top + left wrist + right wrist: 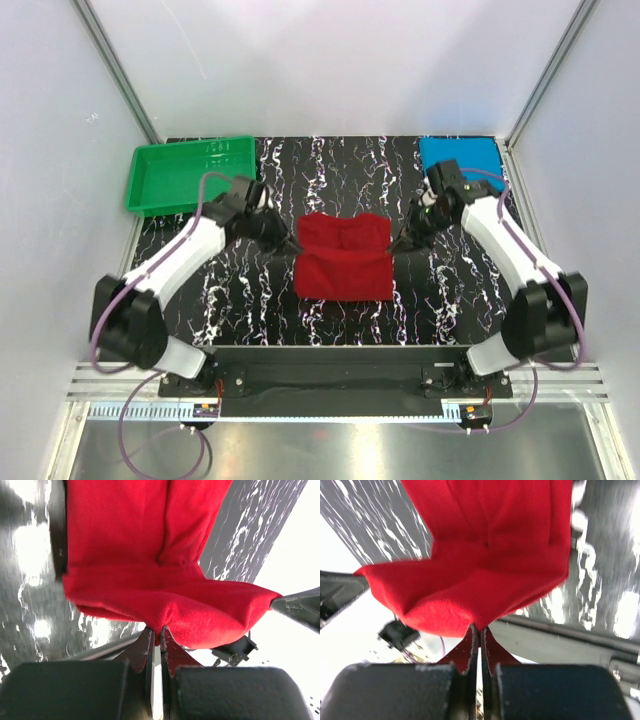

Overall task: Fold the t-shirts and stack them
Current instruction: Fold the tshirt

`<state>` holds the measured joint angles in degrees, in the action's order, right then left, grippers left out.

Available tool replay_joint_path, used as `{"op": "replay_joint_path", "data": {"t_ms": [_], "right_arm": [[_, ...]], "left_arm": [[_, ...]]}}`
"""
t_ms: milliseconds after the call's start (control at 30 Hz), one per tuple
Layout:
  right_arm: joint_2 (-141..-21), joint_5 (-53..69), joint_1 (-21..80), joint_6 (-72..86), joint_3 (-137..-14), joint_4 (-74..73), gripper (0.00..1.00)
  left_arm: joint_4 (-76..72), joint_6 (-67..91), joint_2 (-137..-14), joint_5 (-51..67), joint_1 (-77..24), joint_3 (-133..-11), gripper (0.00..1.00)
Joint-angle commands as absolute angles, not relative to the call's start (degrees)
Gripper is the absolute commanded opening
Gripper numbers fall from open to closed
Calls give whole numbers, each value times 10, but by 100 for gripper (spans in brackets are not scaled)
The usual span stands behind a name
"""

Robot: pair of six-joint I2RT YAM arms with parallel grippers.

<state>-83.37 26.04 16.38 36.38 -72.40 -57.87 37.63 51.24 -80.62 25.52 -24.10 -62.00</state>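
The deep red t-shirt (343, 262) is seen partly folded, its near edge held raised and the rest draped on the tabletop (330, 180). One corner is pinched in the clenched left tool (293, 244), the other in the clenched right tool (393, 243). The blue t-shirt (460, 157) is laid folded beyond the right tool.

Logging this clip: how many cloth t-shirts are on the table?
2. The deep red cloth t-shirt lies mid-table, pinched by left gripper and right gripper; the bright blue folded t-shirt sits at back right.
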Motion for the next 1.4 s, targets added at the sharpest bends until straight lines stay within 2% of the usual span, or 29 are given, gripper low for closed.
{"op": "replay_joint_path", "data": {"t_ms": [0, 100, 167, 267, 300, 333, 400, 433, 467, 533, 600, 667, 700, 767, 833, 967, 1000, 1100, 1133, 1267, 1367], "right_arm": [[-890, 312, 121, 316, -792, -555, 0], [-958, 333, 101, 298, -844, -548, 0], [-1017, 351, 79, 283, -897, -546, 1], [-1120, 369, 55, 272, -986, -548, 11], [-1148, 373, 51, 268, -1019, -553, 17], [-1173, 361, 46, 264, -1080, -555, 42], [-1250, 331, 32, 248, -1148, -581, 42], [-1270, 342, 22, 245, -1207, -594, 43], [-1293, 340, 16, 237, -1234, -608, 53], [-1302, 310, 15, 208, -1306, -650, 57], [-1283, 288, 15, 178, -1302, -664, 58], [-1254, 310, 14, 168, -1245, -638, 58], [-1245, 312, 14, 167, -1220, -629, 60], [-1215, 327, 16, 171, -1136, -576, 62], [-1201, 339, 18, 176, -1070, -534, 63], [-1197, 310, 27, 175, -1022, -505, 63], [-1196, 307, 29, 175, -1011, -500, 63], [-1206, 287, 41, 165, -1005, -492, 62], [-1213, 284, 43, 163, -1005, -492, 62], [-1222, 265, 52, 161, -1005, -490, 59], [-1226, 262, 54, 163, -1007, -488, 59]], "left_arm": [[345, 467, -858, 318, -210, -704, 0], [326, 463, -921, 328, -190, -757, 1], [327, 454, -979, 329, -178, -807, 10], [329, 438, -1067, 330, -166, -887, 24], [339, 431, -1091, 330, -164, -918, 29], [360, 392, -1137, 303, -163, -993, 49], [405, 367, -1175, 249, -152, -1052, 49], [423, 361, -1202, 248, -138, -1102, 54], [440, 351, -1213, 244, -135, -1131, 58], [472, 330, -1215, 219, -133, -1191, 57], [441, 313, -1161, 220, -138, -1166, 57], [381, 314, -1110, 239, -148, -1100, 58], [374, 310, -1105, 260, -154, -1085, 61], [394, 272, -1114, 275, -172, -1076, 61], [403, 222, -1120, 252, -192, -1059, 61], [379, 183, -1126, 179, -209, -1013, 61], [371, 183, -1128, 172, -210, -1005, 59], [375, 185, -1166, 136, -222, -1013, 42], [383, 187, -1174, 122, -226, -1021, 40], [376, 189, -1185, 44, -242, -1024, 46], [380, 178, -1207, 30, -249, -1034, 50]]}}
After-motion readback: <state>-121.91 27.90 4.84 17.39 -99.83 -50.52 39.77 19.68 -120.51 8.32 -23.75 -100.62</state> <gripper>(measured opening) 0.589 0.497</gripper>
